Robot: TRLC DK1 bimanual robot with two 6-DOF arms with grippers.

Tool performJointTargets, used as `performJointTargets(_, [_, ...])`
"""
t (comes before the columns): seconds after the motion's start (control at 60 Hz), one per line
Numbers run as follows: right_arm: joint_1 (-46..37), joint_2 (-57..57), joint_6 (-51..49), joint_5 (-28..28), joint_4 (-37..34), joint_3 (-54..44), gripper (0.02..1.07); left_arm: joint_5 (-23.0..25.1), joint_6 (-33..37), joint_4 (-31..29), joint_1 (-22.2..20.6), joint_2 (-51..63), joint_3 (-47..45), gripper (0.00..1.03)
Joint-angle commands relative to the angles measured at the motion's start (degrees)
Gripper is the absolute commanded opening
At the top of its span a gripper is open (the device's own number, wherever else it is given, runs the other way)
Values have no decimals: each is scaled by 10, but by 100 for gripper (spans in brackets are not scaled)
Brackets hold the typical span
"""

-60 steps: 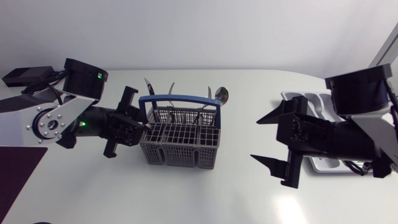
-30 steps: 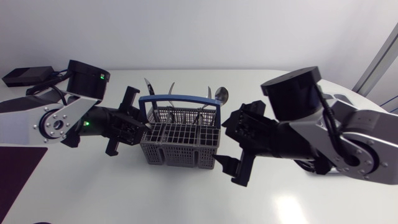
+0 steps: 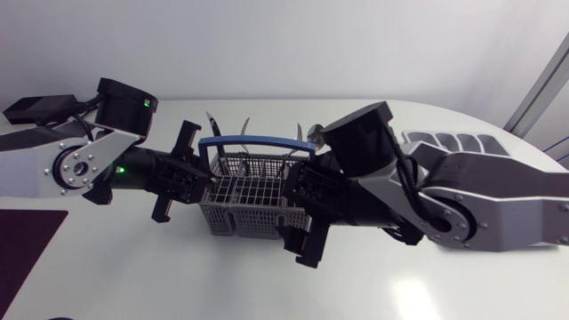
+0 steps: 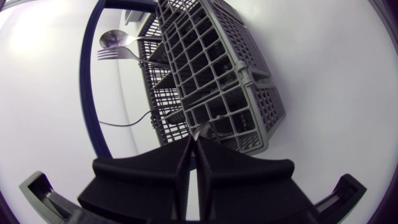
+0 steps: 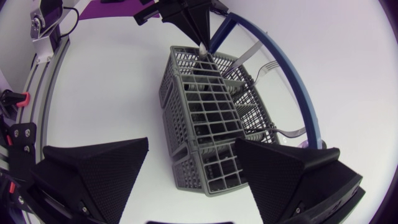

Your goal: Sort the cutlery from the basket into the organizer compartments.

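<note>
The grey cutlery basket (image 3: 258, 191) with a blue handle stands mid-table. A spoon (image 3: 317, 135) and other cutlery stick out of its far side. My left gripper (image 3: 194, 180) is shut on the basket's left end wall; in the left wrist view its fingertips (image 4: 193, 152) pinch the rim of the basket (image 4: 217, 81). My right gripper (image 3: 300, 216) is wide open at the basket's right end. In the right wrist view that end of the basket (image 5: 205, 118) lies between its fingers (image 5: 99, 168), untouched. The white organizer (image 3: 444, 142) sits back right, partly hidden by my right arm.
A dark purple mat (image 3: 27, 240) lies at the front left corner. In the left wrist view a spoon (image 4: 115, 38) and a fork (image 4: 112, 55) show beyond the basket. A fork (image 5: 264, 65) leans under the blue handle in the right wrist view.
My right arm has swung from the organizer at the right across to the basket's right end, its gripper staying open. The left arm and basket have not moved.
</note>
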Motion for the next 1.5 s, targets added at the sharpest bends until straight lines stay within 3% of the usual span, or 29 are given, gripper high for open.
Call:
performJointTargets(0.0, [12, 17, 17, 11, 9, 20, 102, 10, -10, -24, 0, -1, 23, 3])
performJointTargets(0.283, [30, 33, 23, 21, 24, 29, 102, 27, -45, -48, 15, -31, 46, 3])
performJointTargets(0.733, [48, 68, 34, 37, 39, 54, 102, 73, -186, -67, 33, -65, 70, 3])
performJointTargets(1.233, [53, 74, 34, 43, 40, 61, 102, 73, -211, -132, 45, -106, 129, 3])
performJointTargets(1.367, [53, 68, 33, 45, 40, 60, 102, 73, -232, -151, 45, -112, 148, 3])
performJointTargets(1.483, [54, 57, 34, 51, 48, 54, 102, 73, -295, -169, 43, -116, 171, 3])
